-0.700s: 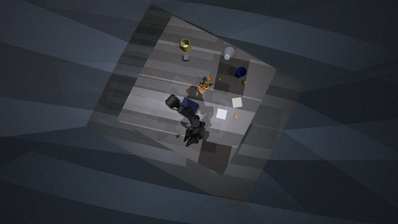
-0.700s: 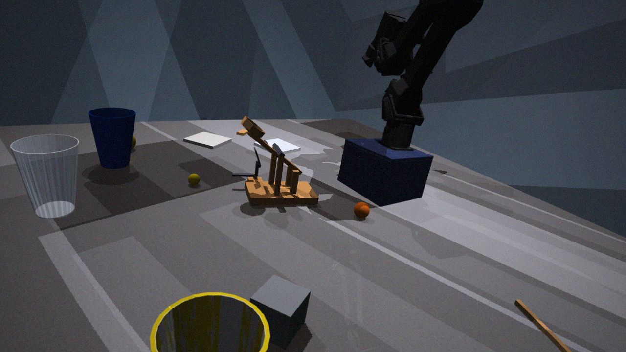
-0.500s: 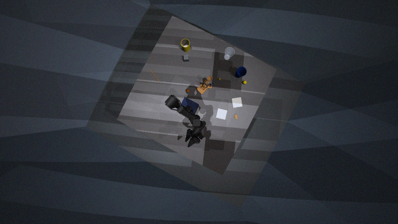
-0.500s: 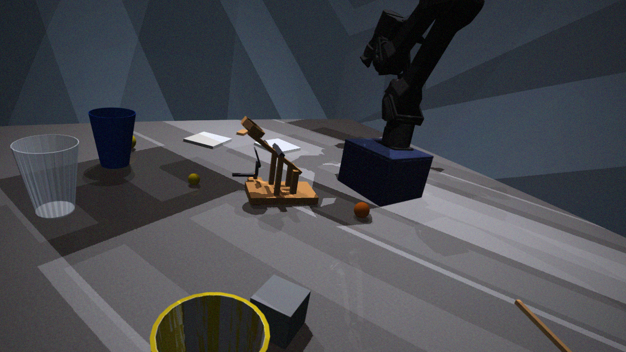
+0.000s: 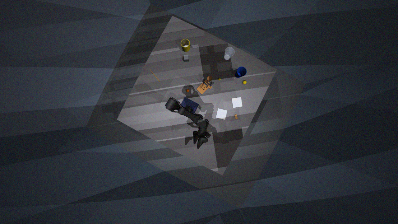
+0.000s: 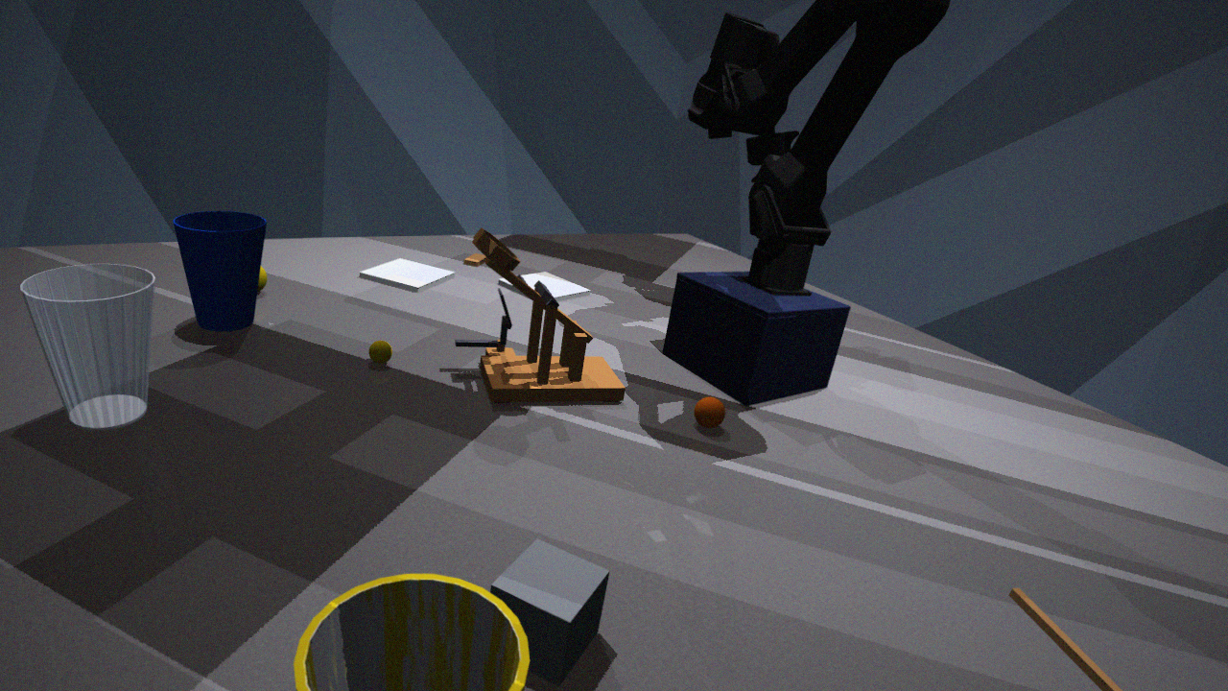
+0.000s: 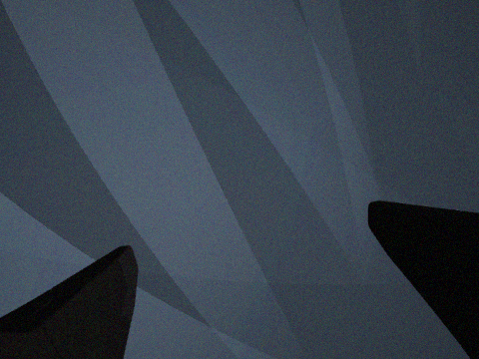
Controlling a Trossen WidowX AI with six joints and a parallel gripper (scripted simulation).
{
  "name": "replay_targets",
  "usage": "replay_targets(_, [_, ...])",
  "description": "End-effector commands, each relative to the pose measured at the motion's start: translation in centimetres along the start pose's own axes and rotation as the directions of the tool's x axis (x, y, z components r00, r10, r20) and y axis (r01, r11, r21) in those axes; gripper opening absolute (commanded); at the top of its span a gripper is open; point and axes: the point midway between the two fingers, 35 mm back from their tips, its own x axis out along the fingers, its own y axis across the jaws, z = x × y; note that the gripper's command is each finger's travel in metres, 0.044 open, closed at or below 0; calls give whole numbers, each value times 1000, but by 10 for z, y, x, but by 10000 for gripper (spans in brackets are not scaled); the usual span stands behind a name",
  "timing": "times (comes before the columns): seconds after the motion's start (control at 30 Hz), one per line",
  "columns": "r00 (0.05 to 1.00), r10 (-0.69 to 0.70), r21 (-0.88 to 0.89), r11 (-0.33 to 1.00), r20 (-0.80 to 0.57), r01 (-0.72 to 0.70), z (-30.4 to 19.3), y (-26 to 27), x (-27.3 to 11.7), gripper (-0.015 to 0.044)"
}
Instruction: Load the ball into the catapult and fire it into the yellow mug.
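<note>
The wooden catapult [image 5: 202,89] [image 6: 557,393] stands mid-table. Its arm slants up to the cup [image 5: 209,78] [image 6: 495,249]; no ball shows in it, though its inside is partly hidden. An orange ball [image 5: 187,90] [image 6: 709,412] lies between the catapult and the arm's base. A small yellow ball [image 5: 219,79] [image 6: 380,351] lies near the catapult's cup end, a larger one [image 5: 244,82] [image 6: 262,278] beside the blue cup. The yellow mug [image 5: 186,48] [image 6: 397,627] stands upright. My gripper [image 5: 196,145] [image 7: 255,237] is open and empty, raised far from them, across the base.
A grey block [image 5: 185,58] [image 6: 554,592] stands beside the mug. A blue cup [image 5: 241,72] [image 6: 223,274] and clear cup [image 5: 229,52] [image 6: 94,344] stand beyond the catapult. A wooden stick [image 5: 155,75] [image 6: 1060,638], two white tiles [image 5: 236,102] [image 5: 221,114] and a wooden piece [image 5: 236,116] lie about.
</note>
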Motion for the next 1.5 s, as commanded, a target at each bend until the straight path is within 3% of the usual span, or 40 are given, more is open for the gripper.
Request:
replay_targets(0.0, [996, -24, 16, 1000, 85, 22, 21, -6, -7, 440])
replay_targets(0.37, [910, -76, 101, 994, 407, 38, 94, -25, -53, 440])
replay_targets(0.8, [671, -50, 127, 990, 740, -67, 162, -29, -143, 440])
replay_targets(1.13, [460, 23, 70, 980, 888, -184, 186, -21, -214, 440])
replay_targets(1.47, [290, 109, -26, 962, 951, -273, 193, -7, -271, 440])
